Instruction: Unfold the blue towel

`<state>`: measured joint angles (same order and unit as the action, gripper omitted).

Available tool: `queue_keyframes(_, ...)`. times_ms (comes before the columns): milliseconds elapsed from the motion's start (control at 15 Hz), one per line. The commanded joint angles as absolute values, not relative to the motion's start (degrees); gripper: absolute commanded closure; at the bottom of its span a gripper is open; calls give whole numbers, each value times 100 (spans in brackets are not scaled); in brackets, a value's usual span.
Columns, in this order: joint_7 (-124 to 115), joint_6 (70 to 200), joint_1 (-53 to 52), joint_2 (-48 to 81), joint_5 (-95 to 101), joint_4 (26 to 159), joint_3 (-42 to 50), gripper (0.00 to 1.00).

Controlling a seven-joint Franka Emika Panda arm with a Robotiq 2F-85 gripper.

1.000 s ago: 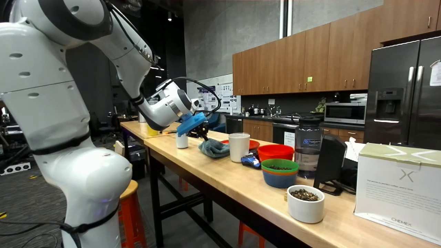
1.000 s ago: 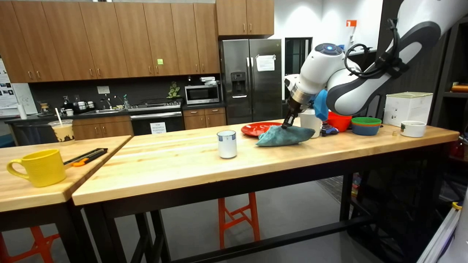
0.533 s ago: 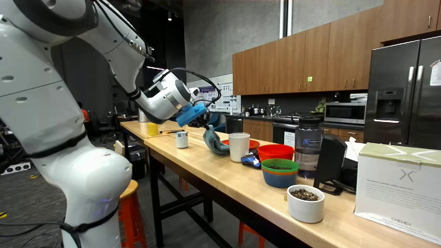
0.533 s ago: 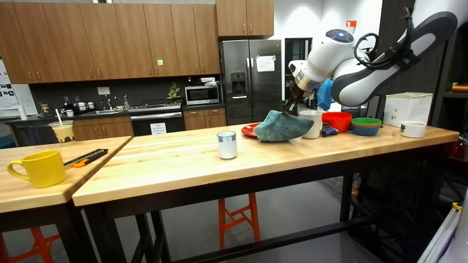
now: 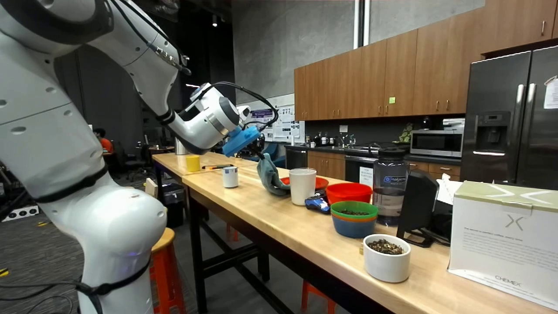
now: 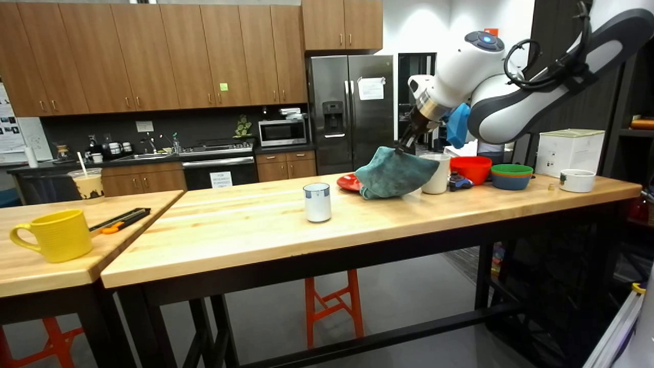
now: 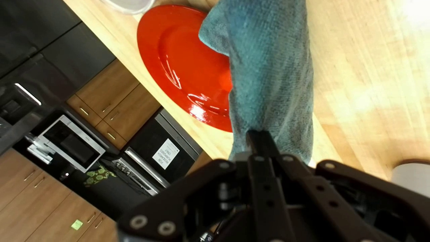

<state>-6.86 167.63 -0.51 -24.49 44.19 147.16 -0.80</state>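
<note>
Leftmost on the table [image 6: 230, 225] in an exterior view, the cup [image 6: 318, 207] is standing upright, nearer than the towel [image 6: 394, 176]; if the towel is to be spreading that way, the cup is needing room. The red plate [image 6: 349, 182] is lying on the far side, partly hidden by the towel, so a low drag would be risking a snag on its rim.

The towel is hanging from the jaws, which are gripping it near its top; its lower part is drooping in folds toward the table. Whether they are pinching one layer or several is hard to tell, the wrist view being dark there. The step in hand, I judge, is opening it: better to be lifting steadily until the folds are falling loose, then lowering slowly while drawing sideways.

Just to the right, the white tumbler [image 6: 438, 180] is standing partly behind the towel; working away from it and the red bowl [image 6: 471, 169] would be safest.
</note>
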Motion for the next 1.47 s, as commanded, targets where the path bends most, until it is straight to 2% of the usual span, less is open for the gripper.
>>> queue_keyframes(0, -680, 16850, -107, -2508, 4448, 14849, -130, 100)
queue_keyframes(467, -561, 16600, -610, -2270, 4036, 14567, -86, 100)
queue_keyframes(1200, -1155, 16524, -289, -2646, 4200, 13545, -321, 100)
queue_keyframes(1400, -1291, 16492, -86, -2780, 4344, 13661, -388, 100)
